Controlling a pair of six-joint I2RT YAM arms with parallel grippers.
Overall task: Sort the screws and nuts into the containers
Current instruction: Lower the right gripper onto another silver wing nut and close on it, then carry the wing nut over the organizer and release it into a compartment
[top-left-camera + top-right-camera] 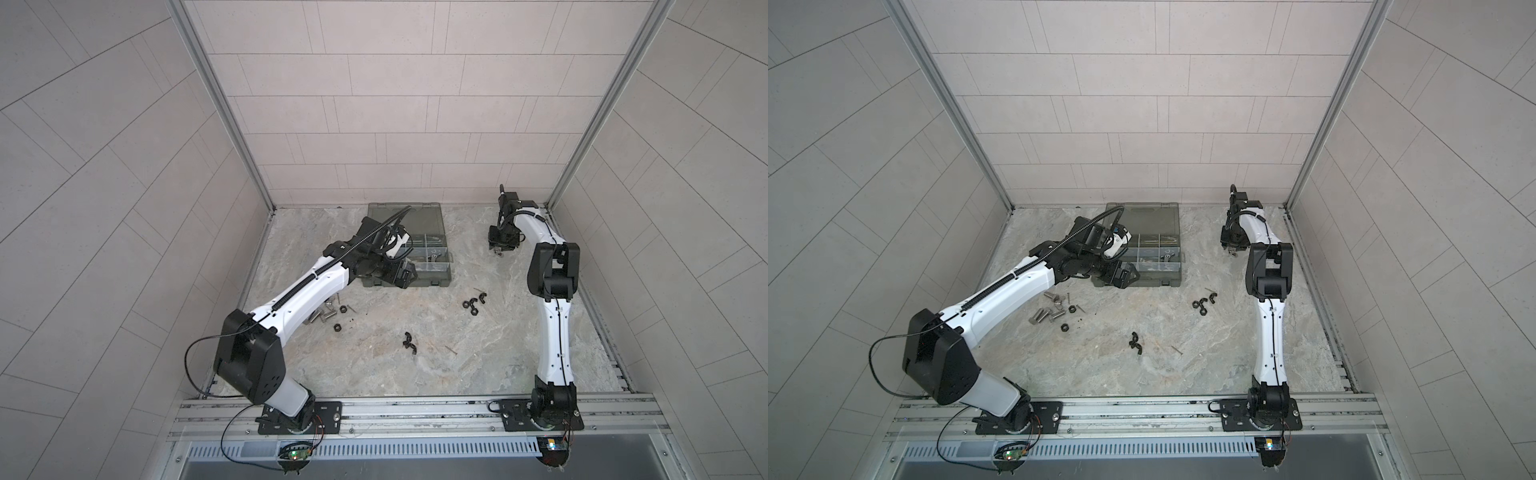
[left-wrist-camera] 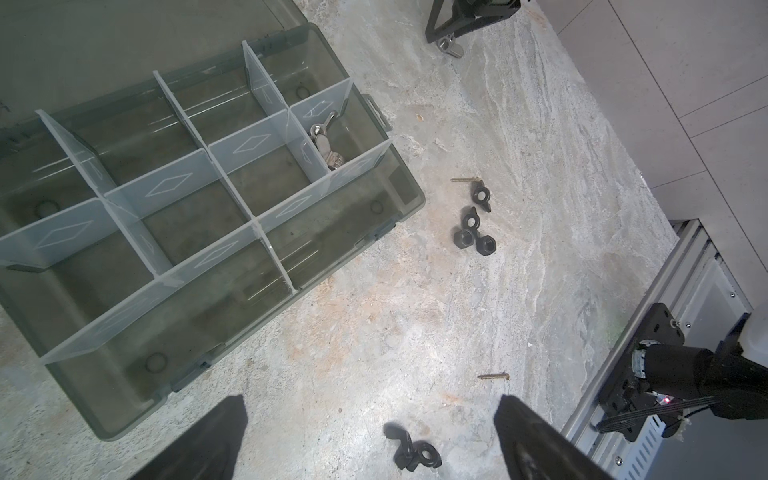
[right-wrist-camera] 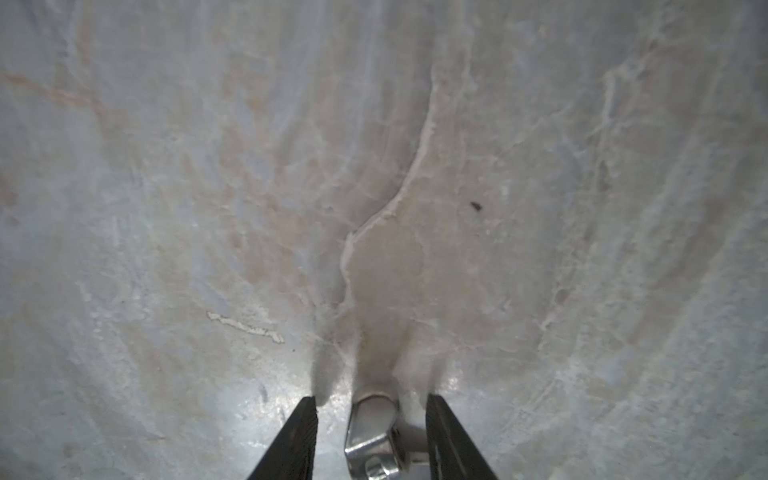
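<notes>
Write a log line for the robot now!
left gripper: open, by case | right gripper: open, astride silver wing nut on table

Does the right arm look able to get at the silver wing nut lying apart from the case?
Probably yes. The right gripper hangs over the silver wing nut, jaws open on either side with gaps, and nothing else lies between them.

In a top view the left arm (image 1: 300,289) hides the seven-o'clock corner of the organizer case (image 1: 430,279) and some silver bolts (image 1: 322,316). The right wrist view's edge cuts off the blurred silver wing nut (image 3: 373,436).
</notes>
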